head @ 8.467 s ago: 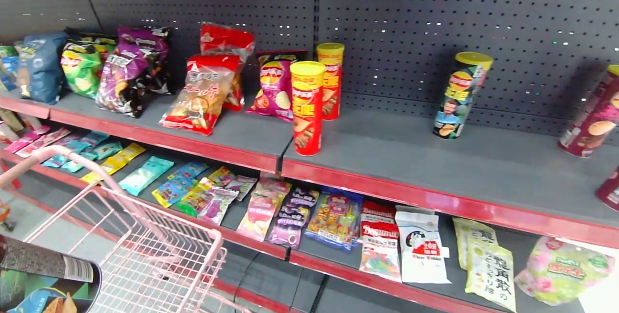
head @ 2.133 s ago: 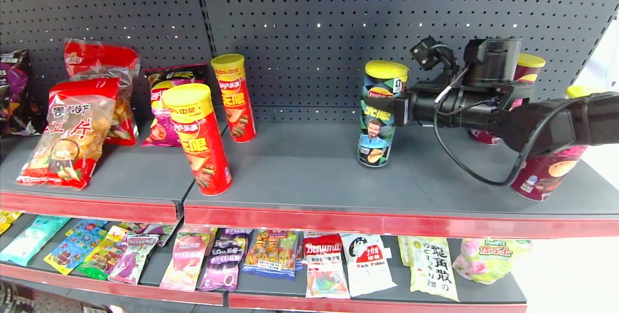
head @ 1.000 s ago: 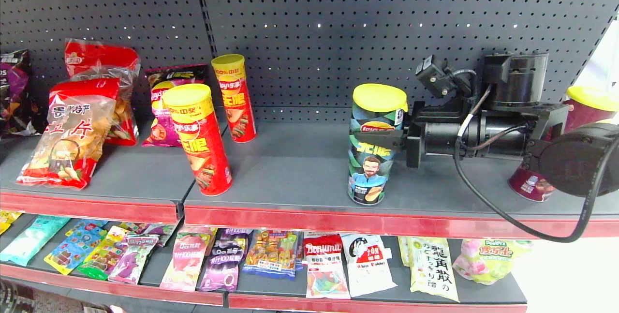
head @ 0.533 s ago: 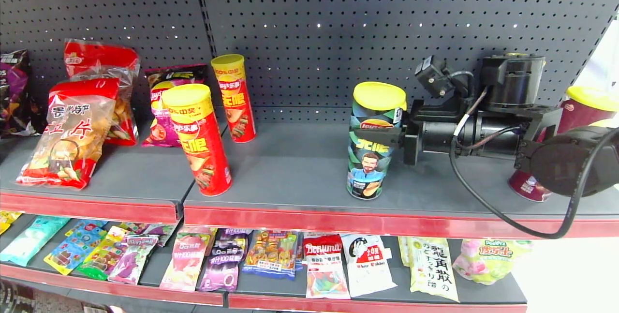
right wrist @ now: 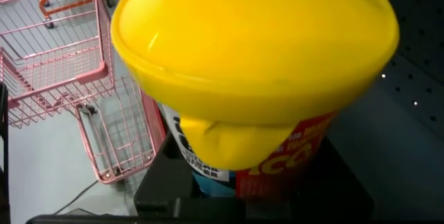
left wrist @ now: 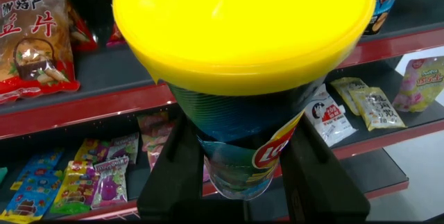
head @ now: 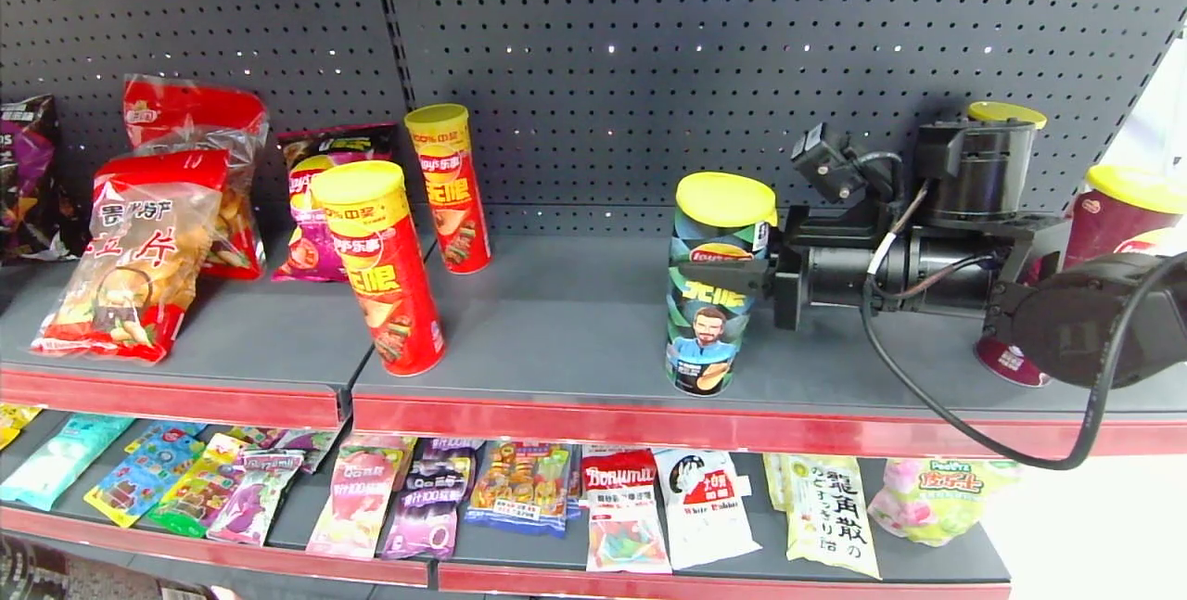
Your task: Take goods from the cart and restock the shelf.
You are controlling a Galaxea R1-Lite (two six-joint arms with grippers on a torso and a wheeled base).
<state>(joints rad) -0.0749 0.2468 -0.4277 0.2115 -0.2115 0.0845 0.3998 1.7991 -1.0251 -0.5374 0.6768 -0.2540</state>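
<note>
On my left side, the left gripper (left wrist: 244, 175) is clamped around the second canister (left wrist: 243, 30), a blue one with a yellow lid, held in front of the shelf (head: 575, 331).

On the shelf board, beginning from the left, there are the snack bags (head: 139, 248). Next come the two red canisters (head: 376, 266), one in front and one nearer the back panel. After a bare stretch comes the blue canister (head: 705, 340), upright and close to the front edge. The right gripper (head: 728, 271) reaches in from the right, and its fingers are closed on the upper half of this canister, just under the yellow lid. Further right, partly behind the arm, stand the dark red canisters (head: 1117, 210).

I judge the step in hand is to set the blue canister down and release it. I cannot tell if its base already touches the board, so I would lower slowly until it rests flat and not tilted. It stands very near the red front lip, so I would prefer to push it a little deeper first. Then I would open the fingers only as much as needed and draw the arm straight back, without brushing the lid or the dark red canisters.
</note>
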